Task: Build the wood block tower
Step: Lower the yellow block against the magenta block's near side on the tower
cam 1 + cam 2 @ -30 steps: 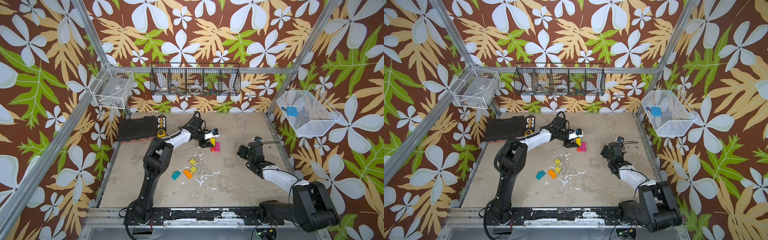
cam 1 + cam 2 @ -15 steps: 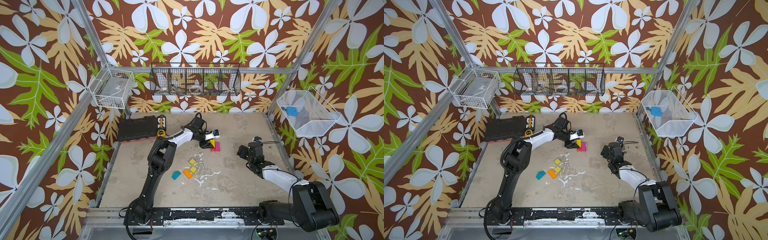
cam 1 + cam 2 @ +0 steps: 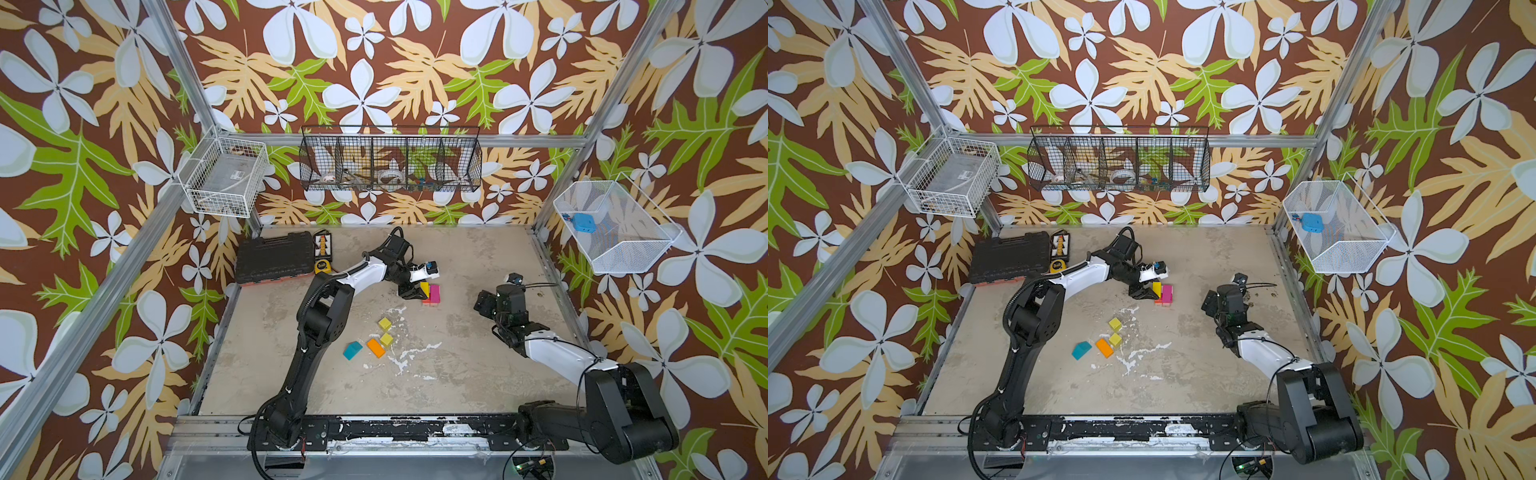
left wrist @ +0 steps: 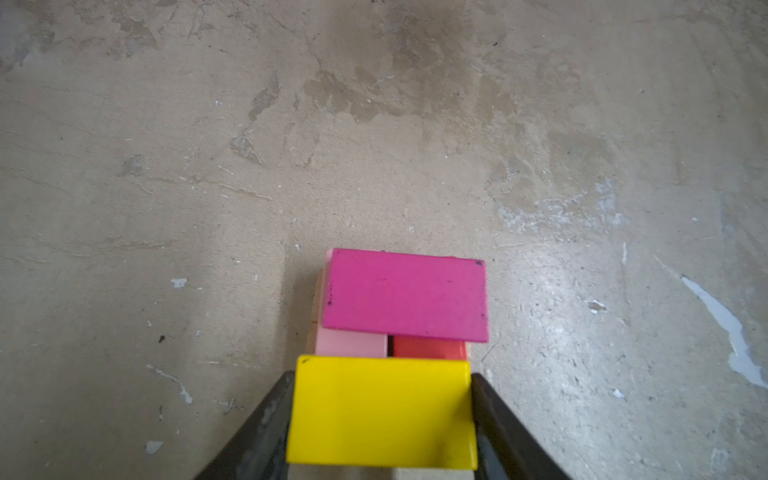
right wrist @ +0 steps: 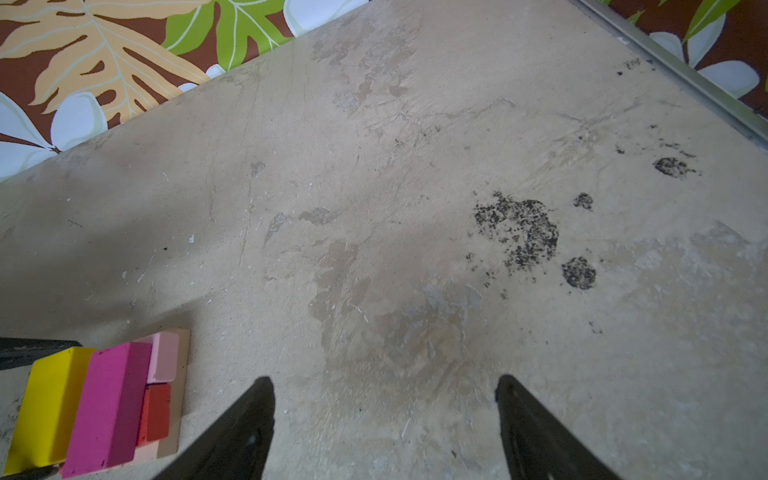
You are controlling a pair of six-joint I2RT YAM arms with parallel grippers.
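Note:
The tower (image 3: 432,296) stands mid-table: a tan plank (image 5: 180,395) lowest, a pink brick (image 4: 351,347) and a red brick (image 4: 430,349) on it, and a magenta brick (image 4: 407,295) across them. My left gripper (image 4: 382,376) is shut on a yellow brick (image 4: 380,411), which it holds beside the magenta brick (image 3: 1167,293) at the same level; whether it rests on the layer below I cannot tell. Nearer the front lie two yellow-green cubes (image 3: 385,323), an orange brick (image 3: 375,347) and the teal roof piece (image 3: 352,350). My right gripper (image 5: 384,382) is open over bare table, right of the tower.
A black tool case (image 3: 274,257) and a yellow tape measure (image 3: 323,266) lie at the back left. Wire baskets (image 3: 390,160) hang on the walls above the table. White paint flecks (image 3: 409,353) mark the table near the loose blocks.
The left arm's elbow has shifted slightly to the right, while its gripper stays at the tower with the yellow brick. The right arm has not moved.

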